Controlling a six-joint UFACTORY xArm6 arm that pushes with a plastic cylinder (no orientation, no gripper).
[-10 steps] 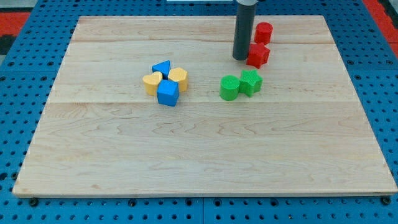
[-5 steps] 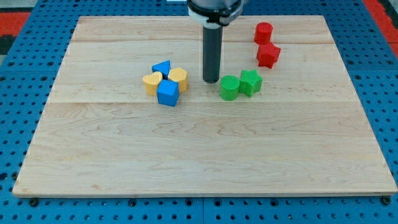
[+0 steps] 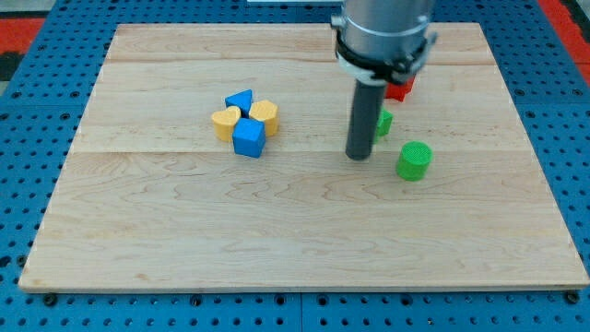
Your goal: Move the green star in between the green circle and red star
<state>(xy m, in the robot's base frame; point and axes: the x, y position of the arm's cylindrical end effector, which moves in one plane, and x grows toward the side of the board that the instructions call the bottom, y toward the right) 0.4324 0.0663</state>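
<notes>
My tip [image 3: 359, 156] rests on the board right of centre. The green star [image 3: 383, 123] is mostly hidden behind the rod, just up and right of the tip; only its right edge shows. The green circle [image 3: 414, 160] stands to the tip's right, apart from the star. The red star [image 3: 400, 90] shows partly behind the arm's collar, above the green star. The arm's body hides the area above the red star.
A cluster sits left of centre: a blue triangle [image 3: 240, 100], a yellow block [image 3: 265, 114], a yellow heart-like block [image 3: 225, 122] and a blue block [image 3: 249, 138], touching one another. The board's right edge [image 3: 533, 138] lies beyond the green circle.
The tip moved down and right, from left of the green circle to below the green star. The green circle was pushed right and down, away from the star. The arm now hides the red cylinder and part of the red star.
</notes>
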